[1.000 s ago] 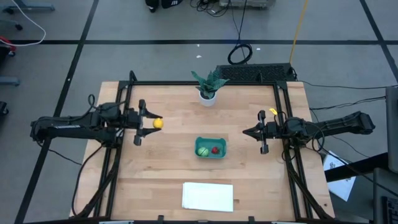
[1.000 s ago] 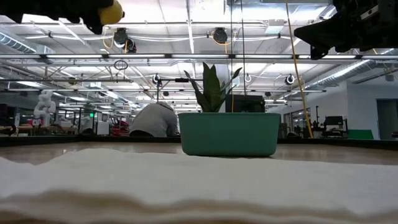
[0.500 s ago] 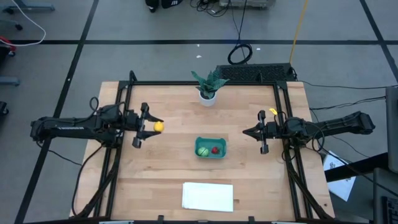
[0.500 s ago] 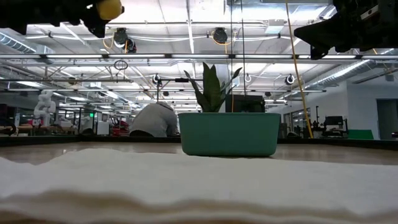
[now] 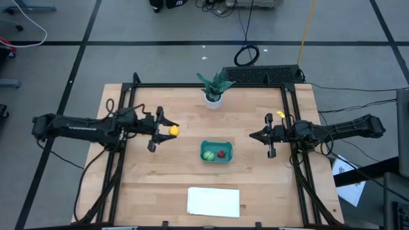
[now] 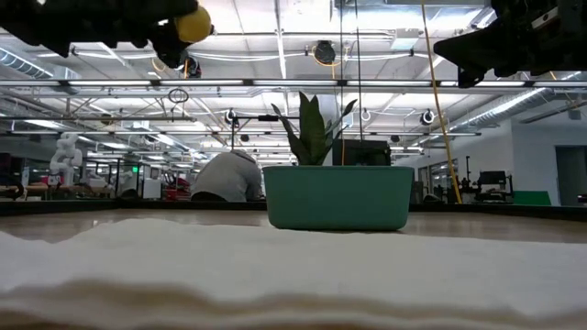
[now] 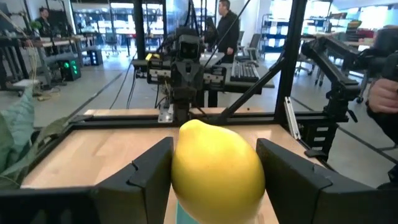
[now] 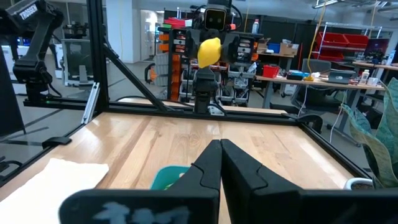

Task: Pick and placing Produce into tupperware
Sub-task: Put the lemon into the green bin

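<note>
My left gripper hovers over the table's left half, left of the teal tupperware, and is shut on the yellow lemon piece. In the low view the lemon hangs high above the tub. The green round piece and the smaller red piece lie inside the tub. My right gripper waits right of the tub, raised, with its fingers shut on nothing. My left gripper pinches the lemon's middle between its two fingers, one finger on each side of it. The fingers come level from the table's left. The lemon is lifted clear of the table and juts out past the fingertips.
A leafy plant in a white pot stands near the far edge, behind the tub. A flat white sheet lies at the near edge. A dark frame runs along the table's sides. Bare wood lies between tub and grippers.
My left arm has moved toward the table's right, toward the tub, carrying the lemon with it, still shut on it and held high. The right arm and the tub's contents have stayed put.
</note>
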Motion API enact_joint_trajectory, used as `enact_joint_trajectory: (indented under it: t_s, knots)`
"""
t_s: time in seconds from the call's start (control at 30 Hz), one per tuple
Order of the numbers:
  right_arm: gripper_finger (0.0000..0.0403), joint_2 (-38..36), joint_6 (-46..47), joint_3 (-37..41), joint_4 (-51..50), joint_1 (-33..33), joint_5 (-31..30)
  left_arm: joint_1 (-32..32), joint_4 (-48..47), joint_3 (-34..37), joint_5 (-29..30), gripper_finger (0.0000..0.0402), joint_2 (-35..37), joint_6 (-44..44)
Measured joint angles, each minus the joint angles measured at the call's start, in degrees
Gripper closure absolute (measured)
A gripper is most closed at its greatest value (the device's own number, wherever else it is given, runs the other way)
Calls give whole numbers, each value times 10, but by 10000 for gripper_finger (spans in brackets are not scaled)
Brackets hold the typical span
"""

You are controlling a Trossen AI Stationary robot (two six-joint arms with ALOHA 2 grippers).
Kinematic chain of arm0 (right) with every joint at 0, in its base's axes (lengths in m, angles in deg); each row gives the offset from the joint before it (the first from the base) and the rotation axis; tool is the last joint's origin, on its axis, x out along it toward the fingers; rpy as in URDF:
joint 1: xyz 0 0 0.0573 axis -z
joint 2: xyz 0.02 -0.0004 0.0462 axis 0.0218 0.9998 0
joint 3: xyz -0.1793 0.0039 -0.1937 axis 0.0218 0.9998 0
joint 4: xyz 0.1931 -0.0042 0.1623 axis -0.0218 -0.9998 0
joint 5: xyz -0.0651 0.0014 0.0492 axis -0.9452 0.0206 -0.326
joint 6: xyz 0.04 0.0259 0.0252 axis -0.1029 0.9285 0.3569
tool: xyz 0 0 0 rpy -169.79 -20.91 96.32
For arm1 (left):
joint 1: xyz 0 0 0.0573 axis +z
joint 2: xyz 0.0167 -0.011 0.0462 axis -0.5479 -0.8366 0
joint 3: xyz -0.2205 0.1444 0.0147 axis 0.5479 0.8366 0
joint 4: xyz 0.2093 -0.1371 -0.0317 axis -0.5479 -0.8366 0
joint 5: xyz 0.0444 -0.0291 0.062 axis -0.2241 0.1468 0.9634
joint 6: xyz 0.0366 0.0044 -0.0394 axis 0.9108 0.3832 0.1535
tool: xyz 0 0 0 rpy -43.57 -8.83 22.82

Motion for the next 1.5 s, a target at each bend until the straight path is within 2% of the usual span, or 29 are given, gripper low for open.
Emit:
enact_joint_trajectory:
  t_s: [0.3, 0.57, 1.13, 1.5]
  knots:
    - [403, 0, 0, 0, 0, 0, 0, 0, 7, -46, -3, 188, -87, 1]
    - [403, 0, 0, 0, 0, 0, 0, 0, 7, -92, -43, 188, -143, 18]
    - [403, 0, 0, 0, 0, 0, 0, 1, 8, -185, -86, 188, -268, 24]
    - [403, 0, 0, 0, 0, 0, 0, 13, 5, -235, -88, 188, -370, 21]
